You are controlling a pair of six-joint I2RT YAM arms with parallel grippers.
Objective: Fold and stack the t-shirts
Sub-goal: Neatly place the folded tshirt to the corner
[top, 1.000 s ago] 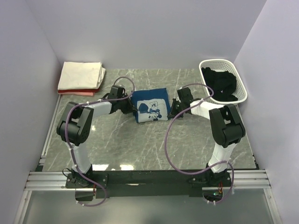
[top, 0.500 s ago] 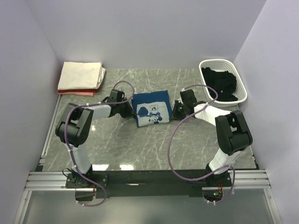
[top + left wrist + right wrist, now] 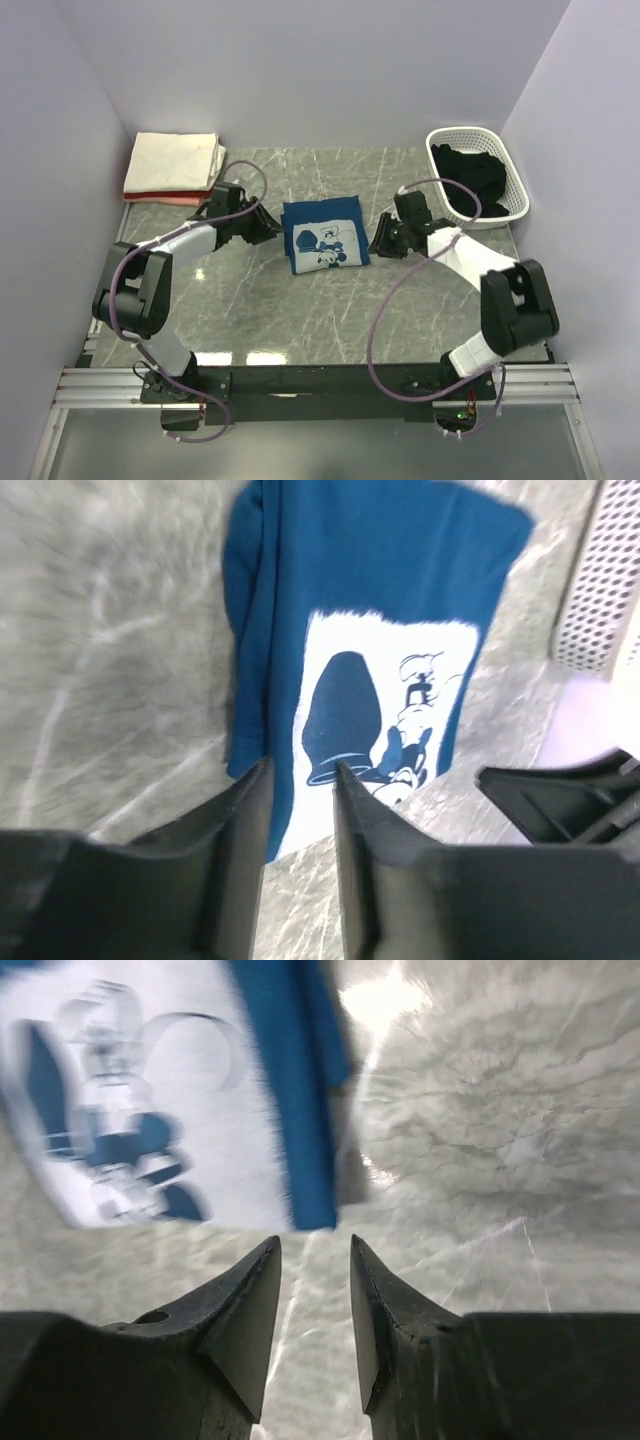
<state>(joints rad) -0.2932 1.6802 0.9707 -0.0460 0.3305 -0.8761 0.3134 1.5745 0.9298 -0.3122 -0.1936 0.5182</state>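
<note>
A folded navy t-shirt [image 3: 324, 236] lies flat at the middle of the marble table [image 3: 300, 310], its white graphic [image 3: 330, 243] facing up. It forms a rough rectangle, turned slightly out of line with the table edges. In the left wrist view we see its left edge as a stacked fold of several blue layers. Its far corners look soft and a little uneven. The left gripper [image 3: 300, 770] sits low, just beside that left edge. Its two dark fingers are parted by a narrow gap and have hold of nothing, and the cloth shows beyond the gap. The right gripper [image 3: 314, 1243] sits just off the shirt's right side, near the near-right corner. Its jaws are also parted, with bare marble between the tips and no cloth in them. From above, both arms bend inward from their bases, so the shirt rests between the two grippers. A wide stretch of bare marble shows between the shirt's near edge and the arm bases. A narrower band runs behind the shirt to the back wall [image 3: 320, 70]. At the far left corner, well apart from the navy shirt, a folded cream-white t-shirt [image 3: 176, 160] lies on top of a pink-red t-shirt [image 3: 160, 195], and only the edge of the lower one peeks out. At the far right corner a white lattice basket [image 3: 463, 133] stands against the side wall, holding a crumpled black t-shirt [image 3: 472, 180]. Pale walls close in the table on the left, the back and the right.
</note>
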